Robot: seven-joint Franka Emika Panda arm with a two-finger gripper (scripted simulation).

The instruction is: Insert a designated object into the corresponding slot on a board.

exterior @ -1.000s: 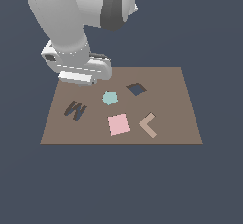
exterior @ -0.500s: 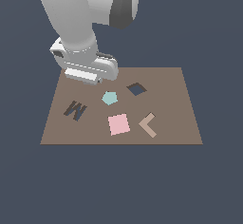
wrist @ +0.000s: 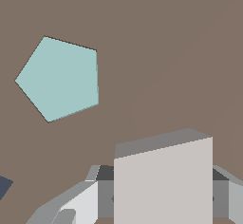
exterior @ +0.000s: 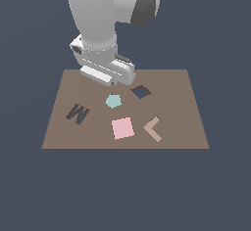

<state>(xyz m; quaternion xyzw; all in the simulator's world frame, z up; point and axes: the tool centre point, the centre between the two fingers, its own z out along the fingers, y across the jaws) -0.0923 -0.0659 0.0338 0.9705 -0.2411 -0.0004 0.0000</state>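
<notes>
In the exterior view we see the white arm standing nearly upright over the far part of the board, its wrist bent so that the hand points down at the brown surface, towards the exterior view's left of the slot. The gripper hangs just above the board, behind the teal pentagon. In the wrist view we see the grey tile standing on edge between the fingers, which pinch it from both sides; one finger shows beside each side of the tile, touching it. The tile is off the board, held in the air, and it hides most of the hand behind it. The teal pentagon lies flat close by in the wrist view, apart from the tile. A corner of the dark navy slot shows at the edge of that picture, and a sliver of the pink square at another corner. In the exterior view the slot sits near the gripper, turned like a diamond and unfilled. The dark M-shaped mark and the tan angle piece lie nearer the front edge, well apart from the hand.
</notes>
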